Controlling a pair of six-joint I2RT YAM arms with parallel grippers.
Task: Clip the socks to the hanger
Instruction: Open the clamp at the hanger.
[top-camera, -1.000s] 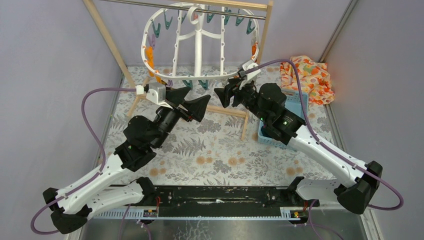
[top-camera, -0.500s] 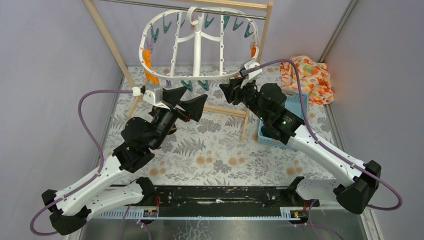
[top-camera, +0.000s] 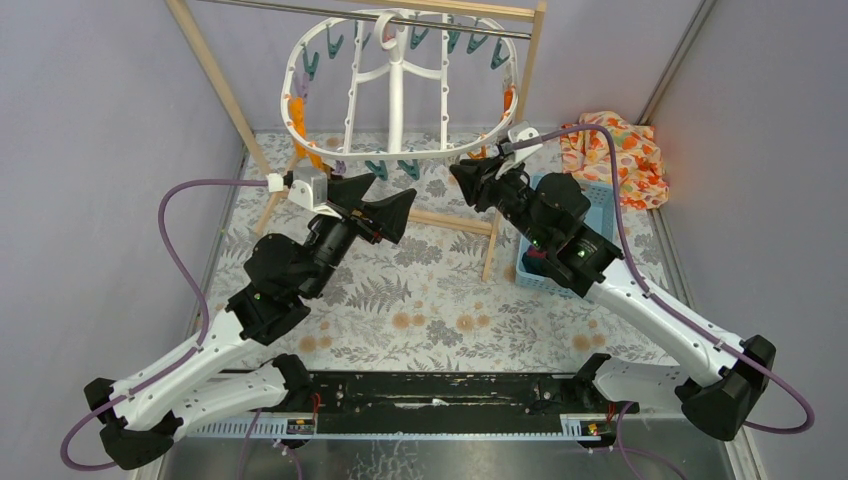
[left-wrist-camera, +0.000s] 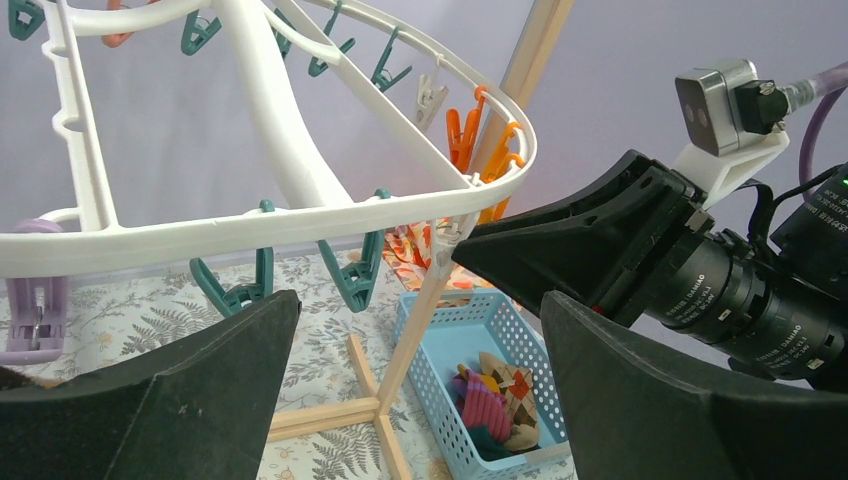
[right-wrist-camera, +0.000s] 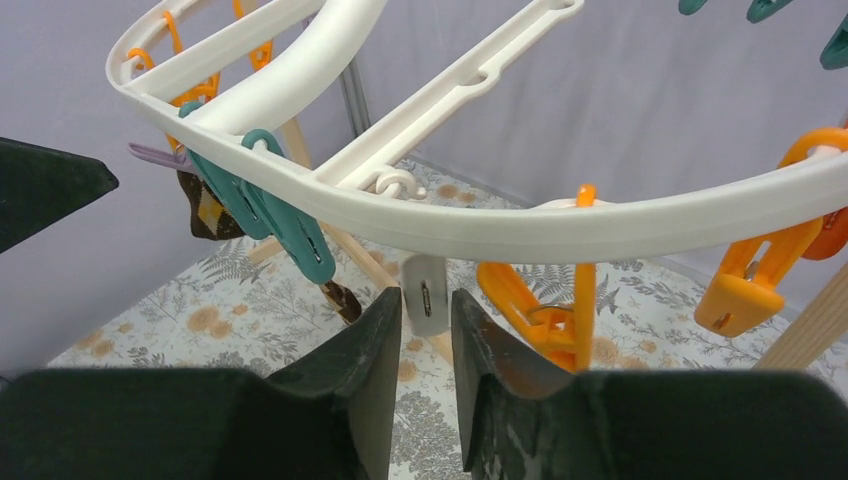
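Observation:
The white oval hanger (top-camera: 396, 90) hangs from the rail with teal, orange and purple pegs. My right gripper (top-camera: 468, 172) is at its near right rim. In the right wrist view the gripper (right-wrist-camera: 427, 305) is partly open around a small white peg (right-wrist-camera: 427, 290) hanging from the rim (right-wrist-camera: 480, 228). A dark brown checked sock (right-wrist-camera: 206, 212) hangs from a peg at the far left. My left gripper (top-camera: 378, 202) is wide open and empty below the rim (left-wrist-camera: 250, 228). A magenta sock (left-wrist-camera: 484, 408) and a checked sock (left-wrist-camera: 520, 385) lie in the blue basket (left-wrist-camera: 440, 372).
The wooden rack's post (top-camera: 497, 228) and floor bars (left-wrist-camera: 330, 415) stand between the two arms. The blue basket (top-camera: 598, 200) is mostly hidden under the right arm. An orange floral cloth (top-camera: 618, 152) lies at the back right. Orange pegs (right-wrist-camera: 545, 300) hang right of the white peg.
My right gripper has barely moved at the hanger's near right rim and now has the white peg between its open fingers. The hanger has swung slightly. The left arm has barely moved.

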